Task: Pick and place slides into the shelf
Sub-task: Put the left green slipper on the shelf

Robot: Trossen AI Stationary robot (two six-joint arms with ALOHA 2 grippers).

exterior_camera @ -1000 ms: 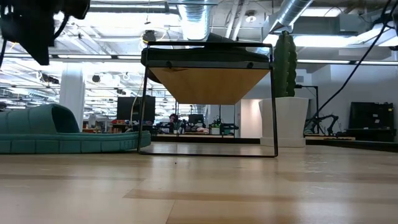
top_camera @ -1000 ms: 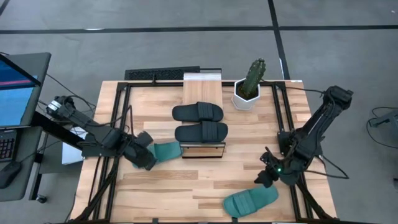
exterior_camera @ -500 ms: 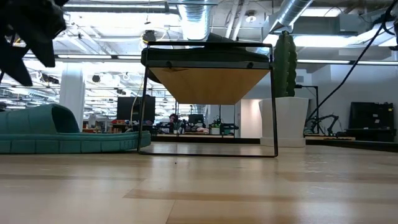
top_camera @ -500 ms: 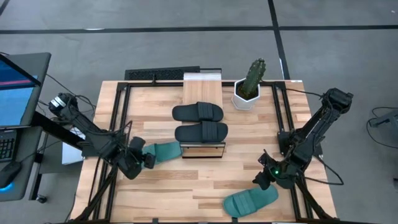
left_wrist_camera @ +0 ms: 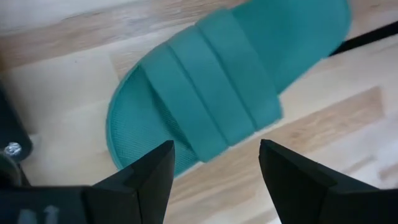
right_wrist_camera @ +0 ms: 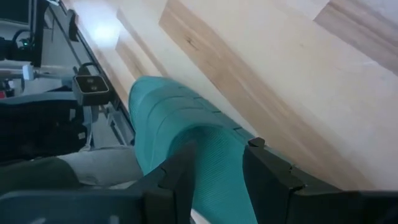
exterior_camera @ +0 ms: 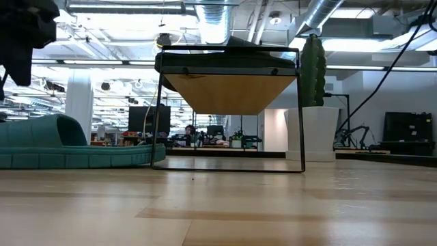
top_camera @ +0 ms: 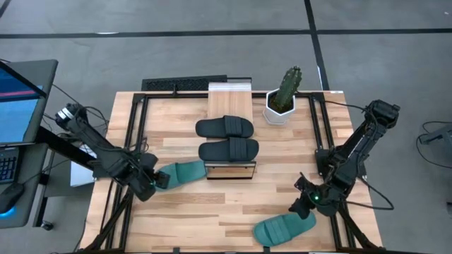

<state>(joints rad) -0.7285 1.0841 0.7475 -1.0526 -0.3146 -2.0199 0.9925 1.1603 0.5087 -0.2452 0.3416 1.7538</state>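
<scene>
From above, the shelf [top_camera: 231, 106] stands mid-counter with two black slides [top_camera: 224, 128] lying crosswise on its plank. One teal slide [top_camera: 181, 173] lies on the counter [top_camera: 212, 212] just left of the shelf's near end, its long axis running left to right with a slight tilt. The left pincer [top_camera: 150, 182] sits at this slide's outer end, so the slide stretches away from it toward the shelf. The second teal slide [top_camera: 284, 228] lies near the counter's front edge, with the right pincer [top_camera: 302, 206] at its right end.

At counter height, the first teal slide [exterior_camera: 68, 147] rests flat beside the shelf's frame [exterior_camera: 229, 109].

The left wrist camera shows spread fingers [left_wrist_camera: 146, 180] above the slide's [left_wrist_camera: 230, 93] strap, touching nothing.

The right wrist camera shows the half-spread right fingers [right_wrist_camera: 267, 174] straddling the other slide's [right_wrist_camera: 186, 143] edge; whether they pinch it I cannot tell.
</scene>
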